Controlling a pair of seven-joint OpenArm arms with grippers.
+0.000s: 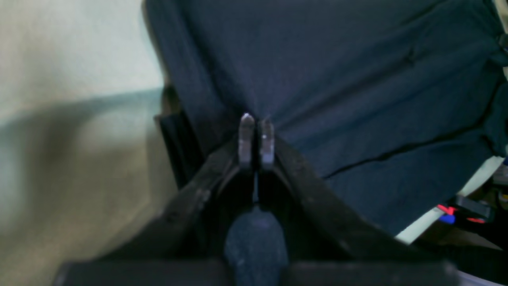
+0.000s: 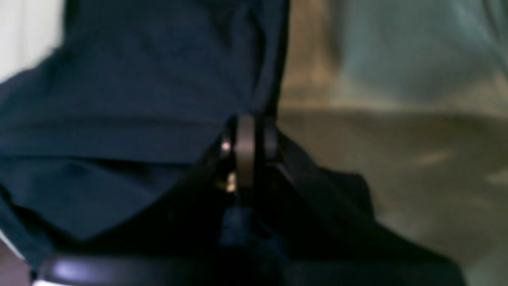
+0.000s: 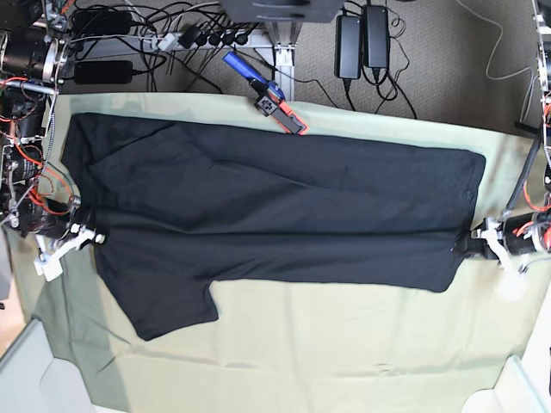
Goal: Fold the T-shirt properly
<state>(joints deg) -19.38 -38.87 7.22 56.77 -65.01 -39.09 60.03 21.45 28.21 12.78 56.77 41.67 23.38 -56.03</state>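
Observation:
The black T-shirt (image 3: 275, 202) lies spread wide across the pale green cloth, with a crease running side to side between the two grippers. One short sleeve (image 3: 168, 305) sticks out toward the front left. My left gripper (image 3: 469, 242) is at the shirt's right edge, and the left wrist view shows this left gripper (image 1: 256, 121) shut on the dark T-shirt (image 1: 337, 79). At the shirt's left edge my right gripper (image 3: 89, 234) pinches the fabric; in the right wrist view the right gripper (image 2: 247, 123) is shut on a bunched edge of the T-shirt (image 2: 139, 91).
The pale green cloth (image 3: 344, 344) covers the table. A red and blue tool (image 3: 274, 99) lies at the back edge, touching the shirt's far side. Cables and power bricks (image 3: 362, 39) sit behind the table. Pale bins (image 3: 30, 379) stand at the front corners.

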